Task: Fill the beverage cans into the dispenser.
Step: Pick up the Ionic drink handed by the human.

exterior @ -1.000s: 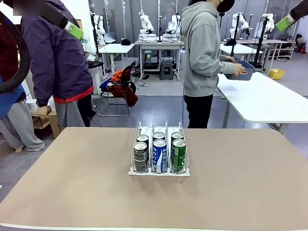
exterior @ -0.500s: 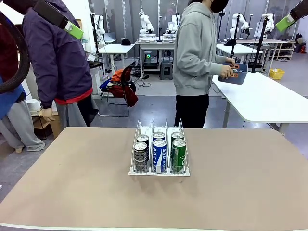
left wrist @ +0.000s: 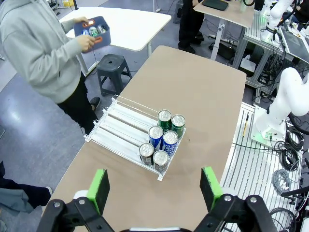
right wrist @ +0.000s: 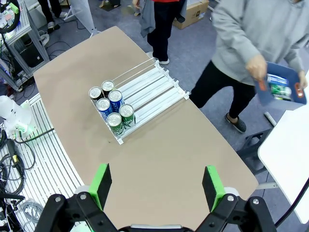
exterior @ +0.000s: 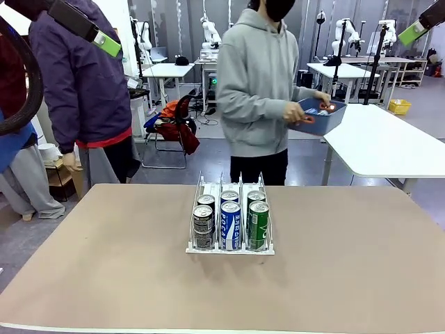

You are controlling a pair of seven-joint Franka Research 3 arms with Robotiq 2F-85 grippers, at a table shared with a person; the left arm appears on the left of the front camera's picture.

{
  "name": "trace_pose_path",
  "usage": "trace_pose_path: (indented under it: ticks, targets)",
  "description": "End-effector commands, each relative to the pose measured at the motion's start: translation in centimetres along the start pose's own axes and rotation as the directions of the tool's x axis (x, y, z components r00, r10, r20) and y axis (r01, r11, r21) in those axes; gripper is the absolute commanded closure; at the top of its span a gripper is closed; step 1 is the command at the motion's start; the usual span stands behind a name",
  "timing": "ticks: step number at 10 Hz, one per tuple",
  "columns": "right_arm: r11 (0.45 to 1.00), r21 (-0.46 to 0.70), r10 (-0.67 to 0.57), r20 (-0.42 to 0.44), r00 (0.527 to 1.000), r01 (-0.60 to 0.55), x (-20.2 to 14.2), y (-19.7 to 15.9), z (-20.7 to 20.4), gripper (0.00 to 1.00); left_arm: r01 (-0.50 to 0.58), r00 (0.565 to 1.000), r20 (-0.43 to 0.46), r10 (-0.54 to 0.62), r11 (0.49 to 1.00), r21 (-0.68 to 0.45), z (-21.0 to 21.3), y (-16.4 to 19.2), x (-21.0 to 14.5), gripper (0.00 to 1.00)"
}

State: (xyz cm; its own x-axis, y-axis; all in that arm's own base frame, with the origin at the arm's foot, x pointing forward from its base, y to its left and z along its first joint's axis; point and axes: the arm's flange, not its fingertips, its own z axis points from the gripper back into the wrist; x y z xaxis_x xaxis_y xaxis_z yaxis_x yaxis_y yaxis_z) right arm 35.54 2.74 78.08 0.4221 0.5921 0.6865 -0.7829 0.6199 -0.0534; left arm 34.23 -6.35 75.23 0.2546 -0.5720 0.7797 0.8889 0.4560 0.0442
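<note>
Left claw (left wrist: 154, 182) and right claw (right wrist: 157, 181) hang spread wide, empty. Far below both, six slim aluminium drink cans (left wrist: 163, 140) stand in a clear-and-white three-lane rack (left wrist: 119, 129) on the tan surface (left wrist: 207, 96).

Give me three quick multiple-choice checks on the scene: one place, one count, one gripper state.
1. Where in the dispenser do the cans sit?
A) the robot-side end
B) the person's end
C) spread evenly along it
2. How many cans does it hold?
A) four
B) six
C) nine
3. The left gripper and right gripper are:
A) both shut on cans
B) one shut, one open
C) both open, empty
Answers: 1 A, they crowd the near end; 2 B, two dark, two blue, two green; 3 C, both pairs of jaws stand wide with nothing between.
</note>
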Motion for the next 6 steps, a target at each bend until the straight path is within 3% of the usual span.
trace_pose_path:
  ticks: [1, 6]
  targets:
    - [1.0, 0.001, 0.0, 0.0, 1.0, 0.0, -0.12, 0.13, 0.01, 0.0, 0.002, 1.0, 0.003, -0.002, 1.0, -0.007, -0.01, -0.03, 0.02, 0.0]
    - [1.0, 0.001, 0.0, 0.0, 1.0, 0.0, -0.12, 0.13, 0.01, 0.0, 0.002, 1.0, 0.003, -0.002, 1.0, -0.007, -0.01, -0.03, 0.02, 0.0]
